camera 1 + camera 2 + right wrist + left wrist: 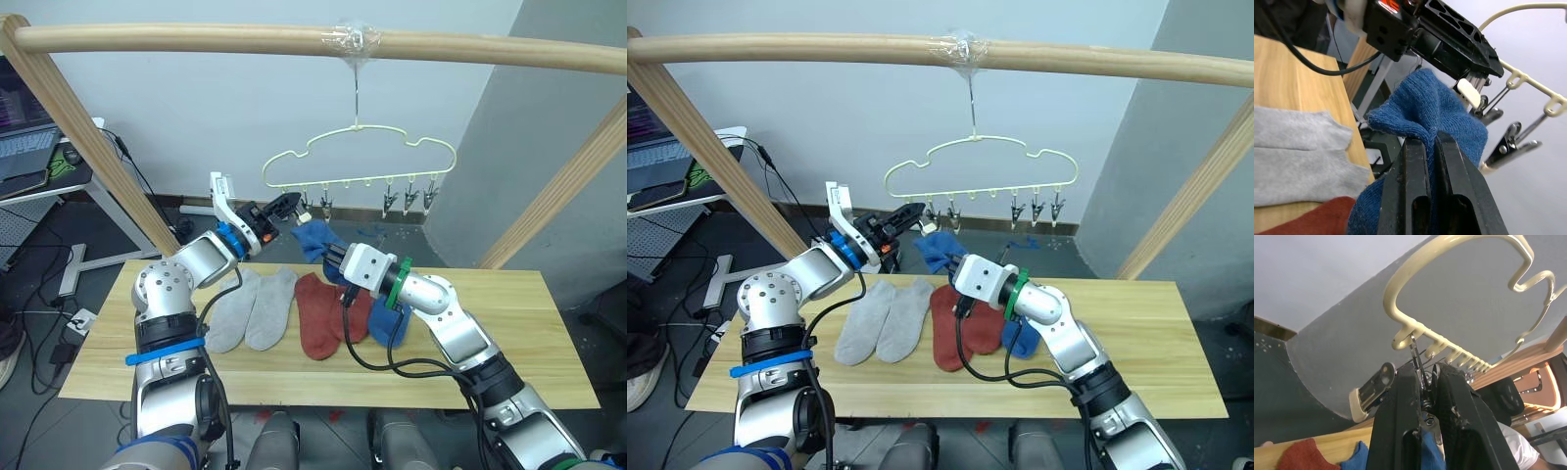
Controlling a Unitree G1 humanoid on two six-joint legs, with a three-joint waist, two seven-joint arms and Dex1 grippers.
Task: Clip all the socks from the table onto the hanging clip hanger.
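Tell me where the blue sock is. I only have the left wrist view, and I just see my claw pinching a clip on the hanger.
Observer: The right claw holds the blue sock pinched at its edge, lifted off the table right beside the left claw.
Operator: Is it at the clip I'm squeezing?
Observer: Close. In the right wrist view the sock's top sits just under that clip, but I can't tell whether it is inside the clip.
Operator: Anything hung so far?
Observer: No, the other clips on the hanger hang bare.
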